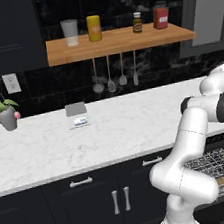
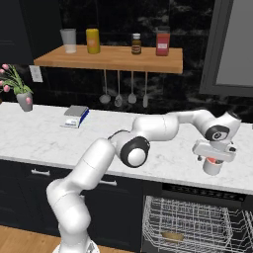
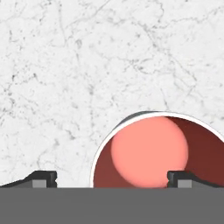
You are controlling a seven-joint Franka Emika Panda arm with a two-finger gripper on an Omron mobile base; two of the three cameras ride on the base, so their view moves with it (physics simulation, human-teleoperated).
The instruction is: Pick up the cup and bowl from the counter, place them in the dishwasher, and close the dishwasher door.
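Observation:
A white cup (image 2: 213,168) with a red inside (image 3: 148,151) stands on the white marble counter (image 2: 49,133) near its front edge, above the dishwasher. My gripper (image 2: 213,159) hangs right over the cup, pointing down and open. In the hand view the gripper (image 3: 113,179) straddles the cup's wall, one fingertip (image 3: 43,178) outside the rim and the other (image 3: 181,178) over the red inside. The dishwasher (image 2: 197,222) stands open below with its silver wire rack (image 1: 222,164) pulled out. The bowl is out of view, and so is the dishwasher door.
A wooden shelf (image 1: 119,41) on the back wall carries a glass, a yellow can and two jars, with utensils (image 1: 109,74) hanging under it. A potted plant (image 1: 6,115) and a small grey box (image 1: 77,114) stand on the left counter. Navy cabinets (image 1: 86,203) line the front.

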